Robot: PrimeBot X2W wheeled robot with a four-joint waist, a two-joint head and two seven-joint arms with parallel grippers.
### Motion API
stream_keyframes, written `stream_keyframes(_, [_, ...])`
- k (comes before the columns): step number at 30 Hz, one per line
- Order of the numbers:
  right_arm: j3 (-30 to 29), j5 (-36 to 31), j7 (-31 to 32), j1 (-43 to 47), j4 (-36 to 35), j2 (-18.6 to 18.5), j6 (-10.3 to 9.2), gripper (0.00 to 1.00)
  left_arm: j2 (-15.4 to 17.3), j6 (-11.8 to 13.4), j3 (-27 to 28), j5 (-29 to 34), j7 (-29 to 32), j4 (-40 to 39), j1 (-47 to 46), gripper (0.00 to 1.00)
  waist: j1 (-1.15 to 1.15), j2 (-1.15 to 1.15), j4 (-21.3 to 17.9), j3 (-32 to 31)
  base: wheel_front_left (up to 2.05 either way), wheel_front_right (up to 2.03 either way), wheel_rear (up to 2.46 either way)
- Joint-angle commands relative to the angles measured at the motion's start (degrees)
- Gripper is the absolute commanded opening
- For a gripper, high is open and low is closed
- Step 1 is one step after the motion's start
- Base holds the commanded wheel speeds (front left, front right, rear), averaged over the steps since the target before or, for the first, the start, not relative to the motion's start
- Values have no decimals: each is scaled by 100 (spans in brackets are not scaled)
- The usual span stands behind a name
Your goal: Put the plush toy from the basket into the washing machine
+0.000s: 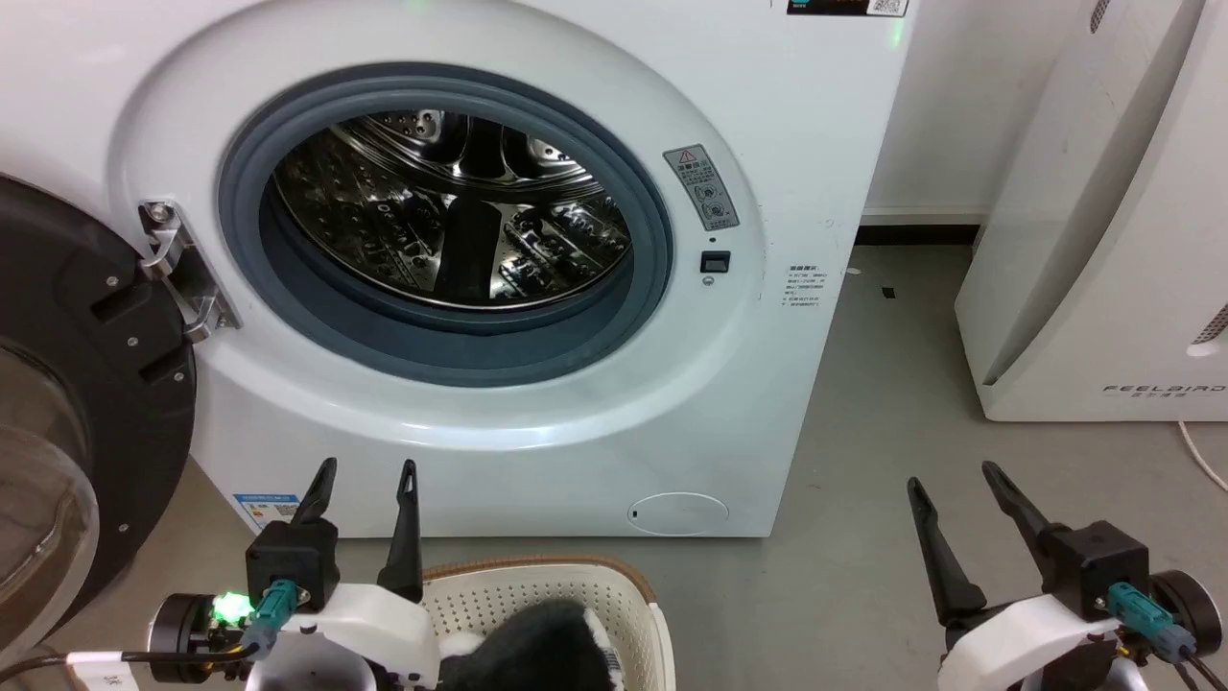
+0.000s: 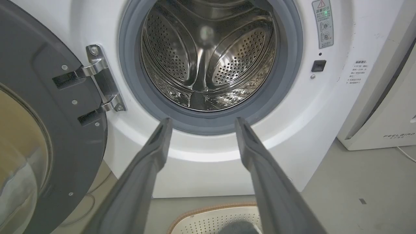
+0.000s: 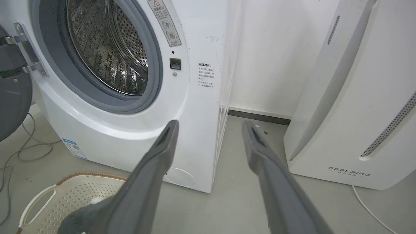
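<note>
The washing machine [image 1: 537, 451] stands with its dark round door [image 1: 86, 384] swung wide open on its hinge [image 1: 177, 274]. The grey gasket [image 1: 288, 288] and the shiny perforated drum [image 1: 451, 211] behind it face the room.

On the floor [image 1: 863, 499] just in front of the machine, below the porthole, sits the basket [image 1: 537, 590]. It is cream with a brown rim and stands near the machine's lower front, with a strip of floor between them. The plush toy [image 1: 537, 653] lies in that basket, a heap of dark fur with a bit of white at its edge. Most of it is cut off from sight.

The left pincer [image 1: 369, 464] hangs over the basket's edge on the door side, in front of the machine's lower panel. Its two long dark fingers are spread apart, point toward the machine and grasp nothing. The right pincer [image 1: 951, 475] hangs above bare floor, out past the machine's corner on the side away from the door. It is between the machine and the white appliance [image 1: 1103, 240] marked FEELBIRD, and its fingers too are parted and empty.

Grey cables [image 3: 29, 152] trail on the floor beneath the open door, beside the machine's base.
</note>
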Motion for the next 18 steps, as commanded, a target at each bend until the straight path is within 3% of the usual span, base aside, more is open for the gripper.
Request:
stream_keyframes(1, [-33, 71, -59, -1, -22, 0, 0, 100, 0, 42, -11, -27, -65, 31, -14, 100, 0, 0, 0, 6, 0, 0, 0])
stream_keyframes(18, [-119, 377, -250, -88, -161, 0, -1, 100, 3, 82, -142, -26, -257, 426, -244, 100, 0, 0, -27, 213, 0, 0, 0])
